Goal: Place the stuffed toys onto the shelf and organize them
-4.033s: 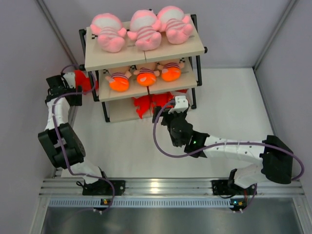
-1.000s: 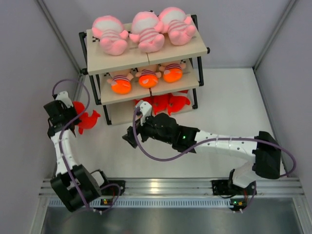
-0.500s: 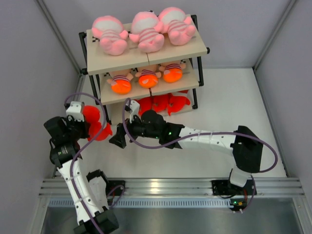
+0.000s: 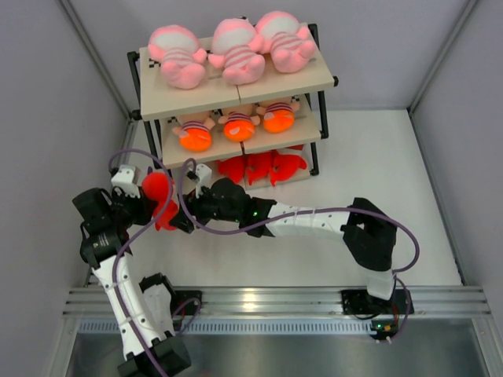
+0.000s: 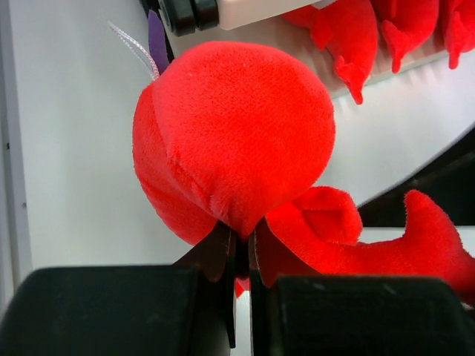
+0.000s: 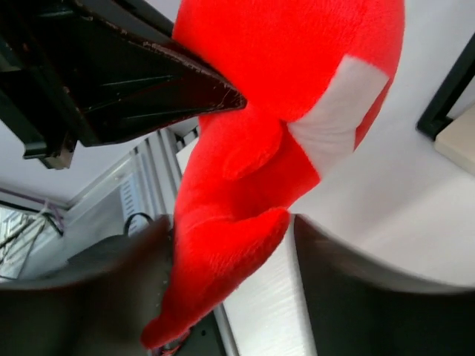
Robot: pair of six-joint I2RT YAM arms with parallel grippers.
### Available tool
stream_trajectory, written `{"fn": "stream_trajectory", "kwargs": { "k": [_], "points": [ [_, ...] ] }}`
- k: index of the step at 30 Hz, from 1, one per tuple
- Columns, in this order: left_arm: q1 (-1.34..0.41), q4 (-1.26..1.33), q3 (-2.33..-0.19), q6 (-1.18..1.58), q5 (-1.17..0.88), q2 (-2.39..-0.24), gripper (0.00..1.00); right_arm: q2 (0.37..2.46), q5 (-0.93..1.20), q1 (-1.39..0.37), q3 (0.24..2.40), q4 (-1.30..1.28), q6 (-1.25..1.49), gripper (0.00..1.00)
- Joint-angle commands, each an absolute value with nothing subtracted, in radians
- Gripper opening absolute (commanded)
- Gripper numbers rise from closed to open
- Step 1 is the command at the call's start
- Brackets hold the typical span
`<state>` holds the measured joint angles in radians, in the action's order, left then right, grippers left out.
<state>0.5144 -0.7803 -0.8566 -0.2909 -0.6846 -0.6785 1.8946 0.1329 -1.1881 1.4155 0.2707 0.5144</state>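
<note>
A red shark [image 4: 159, 198] hangs above the table left of the shelf [image 4: 314, 78], pinched by its body in my left gripper [image 4: 140, 206], which is shut on it [image 5: 241, 245]. In the left wrist view the shark [image 5: 237, 141] fills the centre. My right gripper [image 4: 182, 220] has come in from the right. Its jaws stand open on either side of the shark's tail [image 6: 223, 259], with a gap on the right side. Three pink dolls [image 4: 228, 51] lie on the top board, three orange-headed dolls [image 4: 238, 124] on the middle board, and red sharks [image 4: 259, 167] on the bottom board.
The shelf's black front-left post [image 4: 169, 177] stands just behind the two grippers. The left wall [image 4: 47, 157] is close beside the left arm. The right arm stretches low across the table in front of the shelf. White table [image 4: 377, 196] lies to the right.
My right gripper has swung left from in front of the shelf to the shark and its jaws have narrowed around the tail. My left gripper carried the shark right, toward it.
</note>
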Motion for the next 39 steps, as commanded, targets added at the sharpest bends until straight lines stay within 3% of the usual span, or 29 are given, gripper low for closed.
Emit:
{"fn": "stream_trajectory", "kwargs": {
  "k": [1, 3, 4, 5, 6, 7, 8, 9, 12, 19, 26, 39],
  "points": [
    [0.514, -0.782, -0.893, -0.279, -0.744, -0.670, 0.00, 1.881, 0.056, -1.184, 1.457, 0.308, 0.494, 0.53],
    [0.514, -0.787, -0.888, -0.273, -0.750, -0.673, 0.00, 1.873, 0.028, -1.181, 1.448, 0.304, 0.482, 0.31],
    [0.514, -0.787, -0.890, -0.273, -0.749, -0.675, 0.00, 1.867, 0.009, -1.180, 1.448, 0.296, 0.476, 0.11],
    [0.514, -0.788, -0.891, -0.268, -0.743, -0.676, 0.00, 1.862, 0.006, -1.177, 1.448, 0.267, 0.462, 0.01],
    [0.514, -0.790, -0.897, -0.270, -0.736, -0.680, 0.00, 1.858, -0.021, -1.177, 1.436, 0.256, 0.453, 0.00],
    [0.514, -0.805, -0.903, -0.271, -0.729, -0.686, 0.07, 1.836, -0.059, -1.177, 1.424, 0.244, 0.437, 0.00],
    [0.517, -0.814, -0.910, -0.290, -0.720, -0.687, 0.26, 1.818, -0.084, -1.177, 1.408, 0.217, 0.401, 0.00],
    [0.515, -0.825, -0.926, -0.298, -0.669, -0.686, 0.55, 1.801, -0.116, -1.178, 1.378, 0.192, 0.378, 0.00],
    [0.514, -0.873, -0.978, -0.307, -0.534, -0.690, 0.81, 1.741, -0.271, -1.198, 1.339, 0.083, 0.223, 0.00],
    [0.514, -0.874, -1.045, -0.290, -0.345, -0.749, 0.83, 1.715, -0.654, -1.285, 1.318, -0.044, -0.211, 0.00],
    [0.515, -0.873, -1.015, -0.327, -0.342, -0.782, 0.83, 1.792, -0.804, -1.324, 1.356, 0.086, -0.475, 0.00],
    [0.515, -0.874, -1.011, -0.342, -0.341, -0.830, 0.82, 2.152, -0.979, -1.322, 1.842, 0.015, -0.529, 0.00]
  ]
}}
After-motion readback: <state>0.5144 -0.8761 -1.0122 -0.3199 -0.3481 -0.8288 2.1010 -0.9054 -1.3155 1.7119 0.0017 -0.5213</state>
